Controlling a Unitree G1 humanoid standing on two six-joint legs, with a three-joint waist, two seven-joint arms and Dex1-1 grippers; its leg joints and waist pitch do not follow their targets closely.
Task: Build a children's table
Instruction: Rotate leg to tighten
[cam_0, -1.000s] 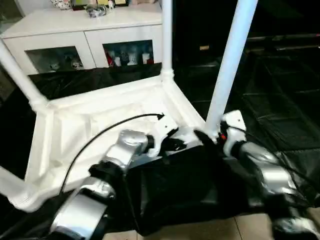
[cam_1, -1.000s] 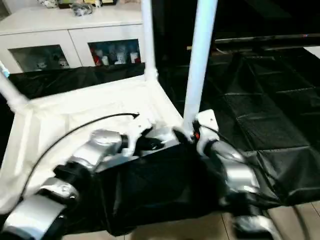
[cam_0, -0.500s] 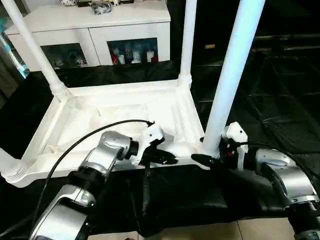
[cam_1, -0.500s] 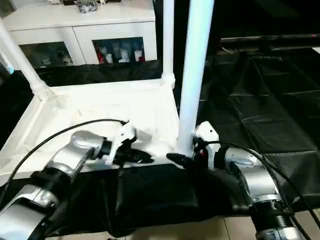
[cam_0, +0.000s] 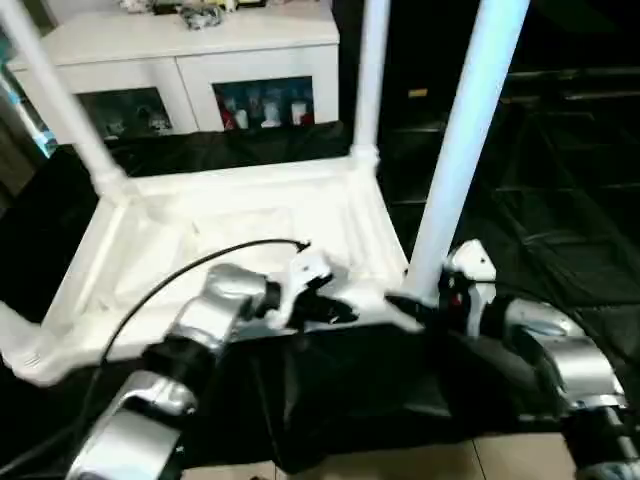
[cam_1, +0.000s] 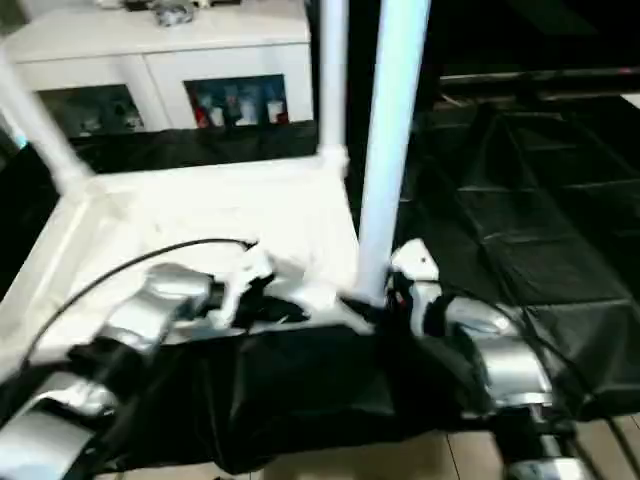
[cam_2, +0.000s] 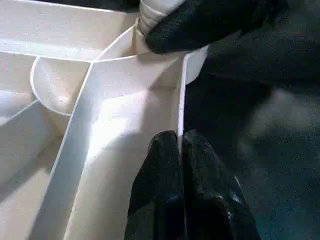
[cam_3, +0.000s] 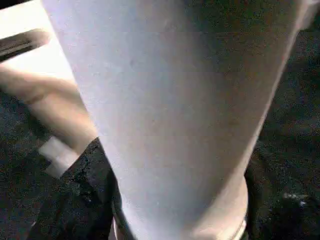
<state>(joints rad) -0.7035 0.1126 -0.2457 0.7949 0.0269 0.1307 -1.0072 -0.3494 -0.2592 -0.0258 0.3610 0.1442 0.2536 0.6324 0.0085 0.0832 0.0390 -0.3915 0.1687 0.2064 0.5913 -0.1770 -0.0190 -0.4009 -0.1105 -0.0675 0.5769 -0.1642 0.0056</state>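
The children's table (cam_0: 230, 215) lies upside down on the black cloth (cam_0: 560, 200), legs up. The left gripper (cam_2: 181, 150) pinches its near rim. The right gripper (cam_0: 415, 308) apparently straddles the near-right leg (cam_0: 455, 160); grip unconfirmed. Risk: uneven pushing could cock the leg in its socket.

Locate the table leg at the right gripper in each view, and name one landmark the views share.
Left eye view: near leg, right of centre, upright.
Right eye view: near leg, just right of centre.
Left wrist view: its base, under a black finger.
Right wrist view: leg, close up.
Shared landmark: the corner socket of the children's table.
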